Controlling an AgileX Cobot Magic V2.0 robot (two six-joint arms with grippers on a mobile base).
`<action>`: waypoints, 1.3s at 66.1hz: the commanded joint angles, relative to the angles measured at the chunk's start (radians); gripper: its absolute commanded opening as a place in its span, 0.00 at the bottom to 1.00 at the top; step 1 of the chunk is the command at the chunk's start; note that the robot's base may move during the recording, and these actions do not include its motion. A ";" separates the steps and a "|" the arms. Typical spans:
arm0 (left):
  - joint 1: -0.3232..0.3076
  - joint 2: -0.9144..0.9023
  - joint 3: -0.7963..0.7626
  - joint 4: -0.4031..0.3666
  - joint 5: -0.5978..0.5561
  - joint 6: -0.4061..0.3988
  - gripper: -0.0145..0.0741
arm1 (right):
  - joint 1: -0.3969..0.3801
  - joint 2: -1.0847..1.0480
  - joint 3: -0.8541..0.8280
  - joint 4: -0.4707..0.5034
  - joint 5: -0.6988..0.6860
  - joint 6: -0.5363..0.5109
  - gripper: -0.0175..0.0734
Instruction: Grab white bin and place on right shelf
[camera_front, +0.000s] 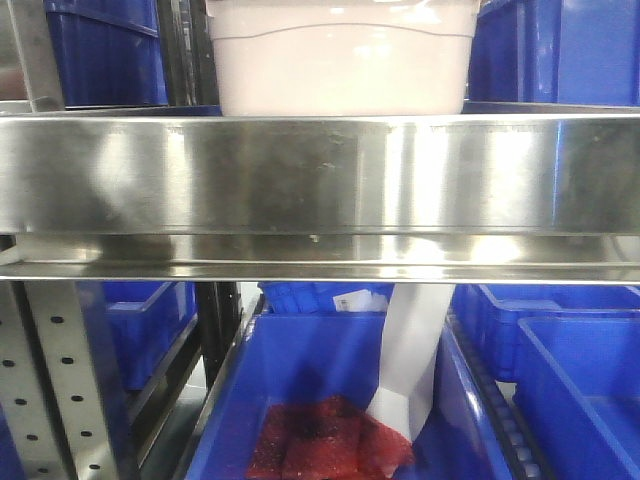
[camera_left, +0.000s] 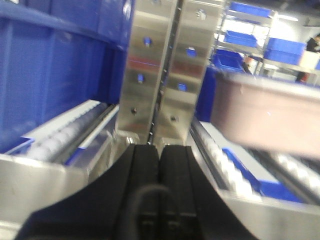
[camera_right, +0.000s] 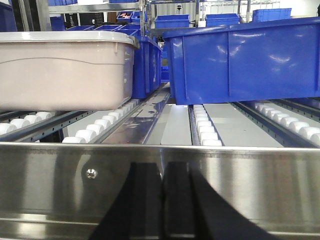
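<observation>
Nearest the front camera we see the right shelf (camera_front: 320, 190), its broad reflective steel lip spanning the view. Behind the lip the white bin (camera_front: 340, 60) sits on the shelf, upright, with blue bins (camera_front: 100, 50) on either side. Below the shelf we see a lower blue bin (camera_front: 320, 400) holding a red item (camera_front: 320, 440) and a white strip (camera_front: 415, 350) that reaches down to it.

Our right gripper (camera_right: 162, 200) sits low before the shelf lip, its black fingers (camera_right: 145, 200) pressed together and gripping nothing. From this view the white bin rests on the white rollers (camera_right: 105, 122) at left, apart from the gripper.

Our left gripper (camera_left: 160, 185) is likewise clenched and empty, facing a steel upright (camera_left: 165, 70). The white bin appears blurred at right.
</observation>
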 joint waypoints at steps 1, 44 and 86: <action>-0.035 -0.039 0.027 0.013 -0.107 -0.011 0.03 | 0.001 -0.017 -0.002 -0.012 -0.094 0.001 0.23; 0.004 -0.106 0.215 -0.043 -0.139 0.107 0.03 | 0.001 -0.017 -0.002 -0.012 -0.094 0.001 0.23; 0.008 -0.106 0.215 -0.022 -0.129 0.158 0.03 | 0.001 -0.017 -0.002 -0.012 -0.094 0.001 0.23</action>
